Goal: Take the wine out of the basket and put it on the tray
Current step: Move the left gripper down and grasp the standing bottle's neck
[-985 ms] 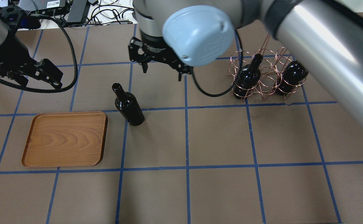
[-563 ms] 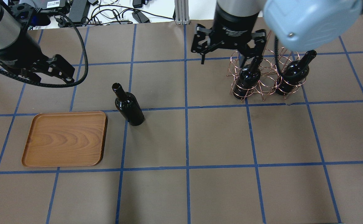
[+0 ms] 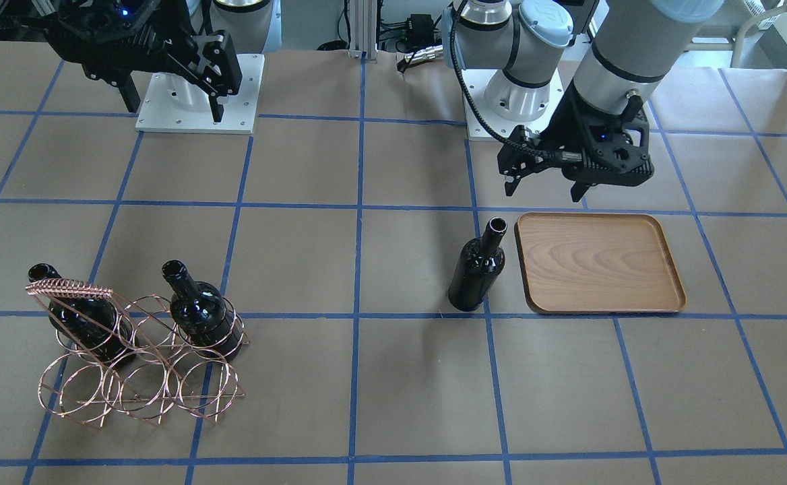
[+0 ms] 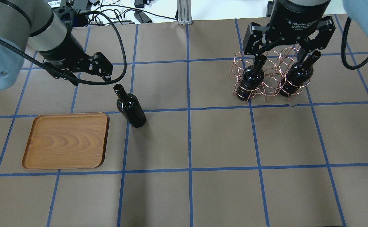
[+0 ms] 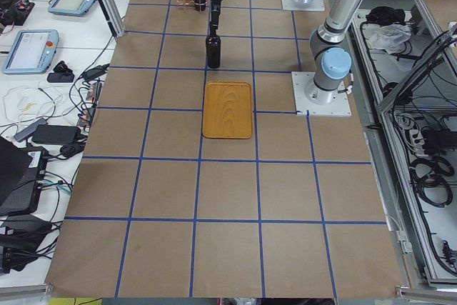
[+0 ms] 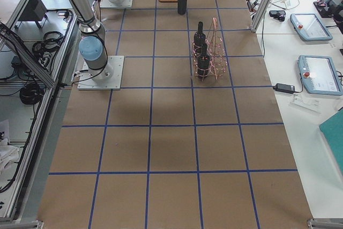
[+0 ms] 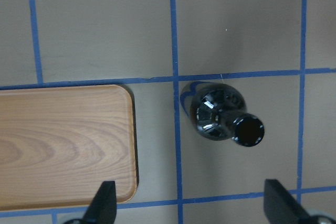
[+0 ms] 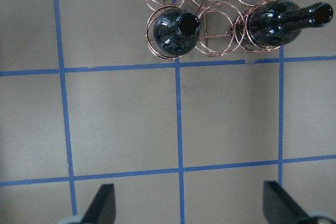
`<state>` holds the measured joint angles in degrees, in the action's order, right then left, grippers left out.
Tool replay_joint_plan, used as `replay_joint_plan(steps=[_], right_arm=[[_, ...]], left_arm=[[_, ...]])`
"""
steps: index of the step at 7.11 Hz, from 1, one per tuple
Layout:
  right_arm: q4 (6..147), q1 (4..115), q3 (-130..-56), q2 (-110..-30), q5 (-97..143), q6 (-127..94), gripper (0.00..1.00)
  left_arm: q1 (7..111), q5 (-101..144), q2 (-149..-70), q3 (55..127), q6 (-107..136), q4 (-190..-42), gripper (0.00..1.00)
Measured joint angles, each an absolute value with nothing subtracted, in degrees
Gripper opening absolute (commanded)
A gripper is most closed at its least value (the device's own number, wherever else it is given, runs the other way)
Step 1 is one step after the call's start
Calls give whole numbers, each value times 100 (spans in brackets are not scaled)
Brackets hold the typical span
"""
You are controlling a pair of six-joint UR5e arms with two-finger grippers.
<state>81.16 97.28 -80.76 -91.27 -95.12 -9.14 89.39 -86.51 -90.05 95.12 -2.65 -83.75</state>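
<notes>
Tray [image 4: 66, 141] is seen flat at the left of the tabletop [image 4: 221, 142], its surface bare. Left fingers [image 7: 103, 205] are held spread wide, gripping nothing, high over the gap between the tray and the wine bottle [image 4: 130, 108]. That bottle is stood upright on the tabletop, just beside the tray's right edge. Further right, two more bottles [image 4: 251, 78] are held in the end rings of one row of the basket [image 4: 267, 85]. Right fingers [image 8: 103, 203] are spread wide and empty, raised above bare table on the robot's side of the basket.

Taped table [image 4: 221, 142] bears tray [image 4: 66, 140], upright bottle [image 4: 130, 108] beside; basket [image 4: 267, 82] well apart.
</notes>
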Motion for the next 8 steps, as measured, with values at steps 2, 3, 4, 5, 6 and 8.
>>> replay_joint_plan(steps=[2, 3, 4, 5, 6, 8], right_arm=[[8418, 9715, -8109, -9102, -9515, -754, 100], [8545, 9701, -8143, -9087, -9514, -582, 100], [8599, 9674, -8168, -9080, -9512, -453, 97], [8598, 9625, -8177, -9078, -9499, -407, 100], [8558, 9558, -8188, -9078, -9473, -377, 100], [8675, 9491, -8347, -9099, -9188, -373, 100]], left_arm=[[9239, -8708, -9307, 9521, -108, -8302, 95], [9281, -8715, -9436, 9531, -94, -8241, 95], [9293, -8726, -9537, 9586, -122, -8140, 95], [9293, -8742, -9590, 9697, -152, -8024, 93], [9292, -8750, -9637, 9797, -155, -7885, 87], [9290, -8750, -9742, 9877, -157, -7741, 76]])
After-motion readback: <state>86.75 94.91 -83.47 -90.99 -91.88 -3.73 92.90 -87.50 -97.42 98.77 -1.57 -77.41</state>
